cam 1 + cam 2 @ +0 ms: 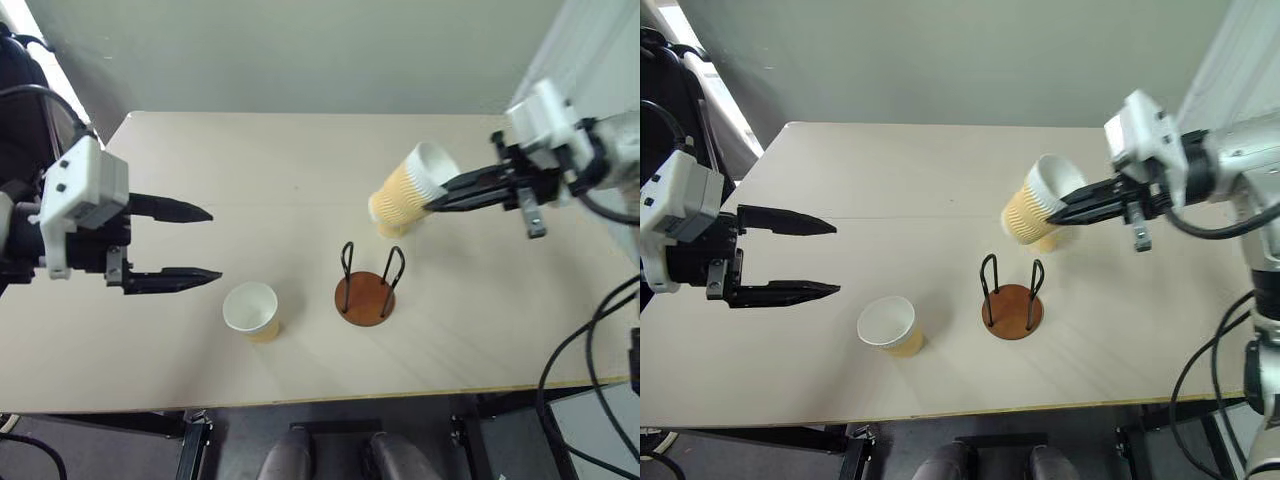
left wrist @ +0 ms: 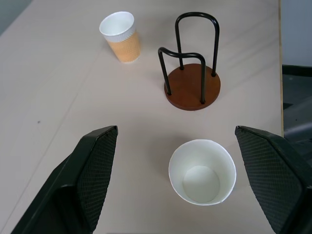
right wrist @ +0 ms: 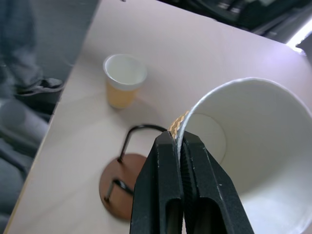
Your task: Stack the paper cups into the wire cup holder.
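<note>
Pale tabletop [image 1: 300,180] spreads below me. My left pincer [image 1: 190,245] gapes wide, empty. One cup [image 1: 251,310] stands beside the holder [image 1: 366,290], still bare. My right pincer [image 1: 440,197] pinches another cup's [image 1: 405,195] rim, lifted, tilted. Nothing stacked yet.

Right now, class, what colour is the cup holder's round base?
Dark reddish brown, under black wire loops: the wire cup holder shows best in the left wrist view.

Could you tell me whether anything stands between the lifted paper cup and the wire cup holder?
Another cup does, partly hidden by the lifted one. The right gripper holds the paper cup by its rim, tilted, above and just beyond the empty wire cup holder.
</note>
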Motion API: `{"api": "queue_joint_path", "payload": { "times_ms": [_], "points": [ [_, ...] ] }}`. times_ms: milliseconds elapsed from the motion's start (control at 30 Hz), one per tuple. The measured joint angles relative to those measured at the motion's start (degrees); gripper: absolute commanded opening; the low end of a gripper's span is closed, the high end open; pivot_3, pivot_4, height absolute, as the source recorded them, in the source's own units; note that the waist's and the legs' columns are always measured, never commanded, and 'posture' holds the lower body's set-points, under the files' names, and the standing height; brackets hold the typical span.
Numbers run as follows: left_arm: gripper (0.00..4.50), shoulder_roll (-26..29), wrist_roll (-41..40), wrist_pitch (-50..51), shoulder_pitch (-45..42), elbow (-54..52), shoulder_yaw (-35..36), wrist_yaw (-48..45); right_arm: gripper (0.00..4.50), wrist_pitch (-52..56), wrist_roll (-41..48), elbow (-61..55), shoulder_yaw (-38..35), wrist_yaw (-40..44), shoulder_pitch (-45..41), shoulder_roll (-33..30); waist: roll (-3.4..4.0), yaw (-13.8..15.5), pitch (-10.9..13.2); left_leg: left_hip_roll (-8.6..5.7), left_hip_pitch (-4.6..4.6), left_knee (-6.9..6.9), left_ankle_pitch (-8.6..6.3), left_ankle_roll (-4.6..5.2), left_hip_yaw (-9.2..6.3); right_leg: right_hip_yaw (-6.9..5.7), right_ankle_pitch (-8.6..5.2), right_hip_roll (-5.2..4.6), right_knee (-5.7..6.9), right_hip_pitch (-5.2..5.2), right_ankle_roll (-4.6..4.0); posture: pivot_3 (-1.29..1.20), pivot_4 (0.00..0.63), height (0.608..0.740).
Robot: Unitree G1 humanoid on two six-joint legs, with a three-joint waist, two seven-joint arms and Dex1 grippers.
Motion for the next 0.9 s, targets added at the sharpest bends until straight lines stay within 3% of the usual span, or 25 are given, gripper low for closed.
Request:
{"api": "queue_joint_path", "payload": {
  "times_ms": [100, 833, 900],
  "points": [
    [4.15, 0.0, -0.4, -0.1, 0.4, -0.3, -0.2, 0.1, 0.03, -2.1, -2.7, 0.3, 3.7, -0.2, 0.6, 2.0, 0.00, 0.1, 0.0, 0.01, -0.25, -0.12, 0.14, -0.10, -0.02, -0.07, 0.01, 0.00, 0.00, -0.22, -0.01, 0.00, 0.150, 0.740],
    [4.15, 1.2, -2.7, 2.7, 5.9, -4.6, 4.1, 2.3, 0.03, -9.0, -9.4, 1.8, 7.3, 5.3, 4.4, 1.2, -0.01, 0.1, 0.0, 0.17, -0.15, -0.19, 0.31, -0.26, -0.01, -0.14, 0.13, 0.07, 0.07, -0.19, -0.19, 0.00, 0.150, 0.740],
    [4.15, 1.2, -2.7, 3.1, 6.3, -4.8, 4.1, 2.4, 0.39, -9.8, -10.3, 1.9, 7.9, 5.2, 4.4, 1.7, -0.01, 0.1, 0.0, 0.18, -0.14, -0.19, 0.31, -0.26, -0.01, -0.14, 0.15, 0.08, 0.08, -0.19, -0.21, 0.00, 0.150, 0.740]
  ]
}}
